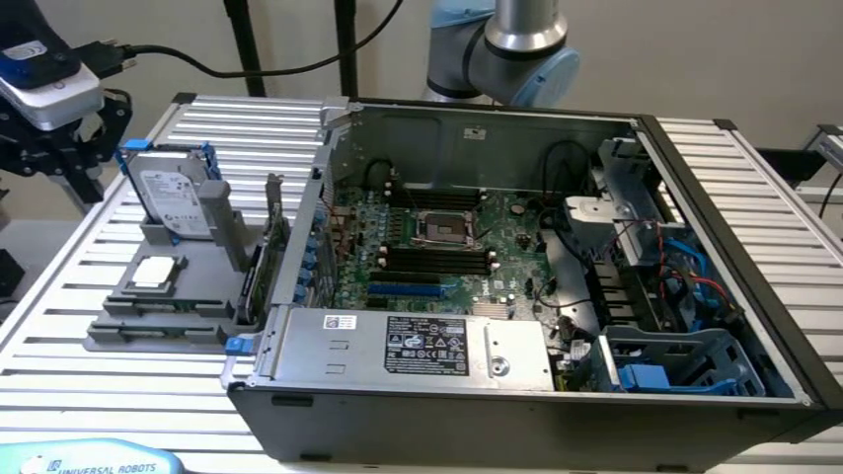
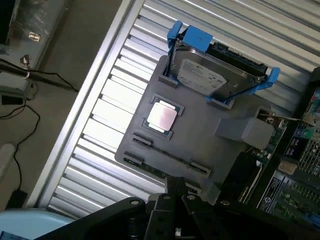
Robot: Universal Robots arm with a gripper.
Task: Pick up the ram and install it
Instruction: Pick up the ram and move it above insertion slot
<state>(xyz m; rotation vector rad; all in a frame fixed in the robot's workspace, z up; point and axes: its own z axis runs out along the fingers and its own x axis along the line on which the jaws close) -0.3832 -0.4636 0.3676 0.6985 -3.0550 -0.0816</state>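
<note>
The ram (image 2: 159, 171) is a thin dark green strip standing on edge in the outermost slot of the grey holder (image 2: 200, 145); in the exterior view the ram (image 1: 156, 333) runs along the holder's (image 1: 158, 296) front edge. My gripper (image 2: 175, 187) hangs above that edge of the holder, its black fingers shut together with nothing between them. In the exterior view my gripper (image 1: 55, 148) is high at the far left, above the holder. The open computer case (image 1: 527, 425) shows its motherboard (image 1: 441, 232), with black and blue memory slots (image 1: 421, 265).
On the holder stand a silver hard drive in a blue frame (image 1: 174, 193), a processor chip (image 1: 156, 272) and an upright expansion card (image 1: 272, 247). The case's power supply (image 1: 409, 346) sits at the front. Cables lie on the floor (image 2: 30, 100) beside the slatted table (image 1: 106, 405).
</note>
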